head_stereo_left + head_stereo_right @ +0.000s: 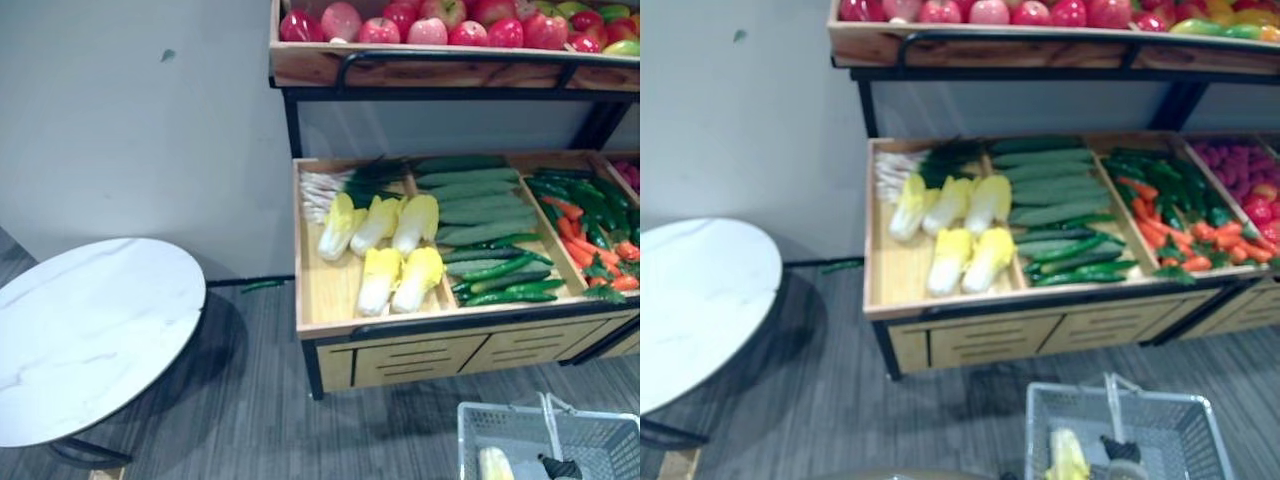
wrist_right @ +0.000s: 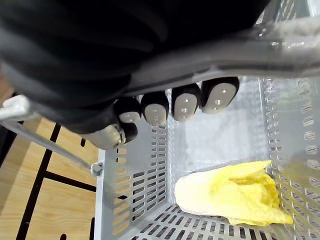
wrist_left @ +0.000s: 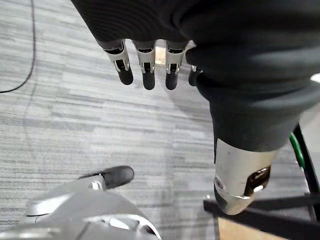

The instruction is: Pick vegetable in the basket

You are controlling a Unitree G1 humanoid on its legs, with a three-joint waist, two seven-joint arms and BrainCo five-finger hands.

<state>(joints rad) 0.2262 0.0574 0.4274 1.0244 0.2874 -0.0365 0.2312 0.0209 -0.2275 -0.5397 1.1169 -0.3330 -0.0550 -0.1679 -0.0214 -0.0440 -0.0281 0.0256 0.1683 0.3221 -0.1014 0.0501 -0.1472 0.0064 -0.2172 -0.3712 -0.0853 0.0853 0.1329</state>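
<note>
The fingers [image 2: 185,104] of the right hand [image 2: 127,114] are clenched round the handle [image 2: 292,41] of the grey plastic basket [image 2: 142,200], and the hand carries it by that bar. Inside the basket, on its slotted bottom, lies one yellow-and-white cabbage [image 2: 231,194]. It is clear of the hand and lies near a side wall.

The left hand [image 3: 145,59] hangs with its fingers [image 3: 171,72] straight and loose, holding nothing, over the grey carpet [image 3: 75,115].

Past the basket stands a wooden produce stand [image 1: 400,365]. The compartment of its lower tray furthest to the basket's left holds five more cabbages [image 1: 385,250], with green onions [image 1: 335,185] at its far corner. The next compartment holds cucumbers [image 1: 480,210], and the one straight beyond the basket holds green peppers and carrots [image 1: 590,235] mixed together. Red apples [image 1: 430,25] fill the shelf above. Well away to the basket's left is a round white table [image 1: 85,330], apart from the stand.
</note>
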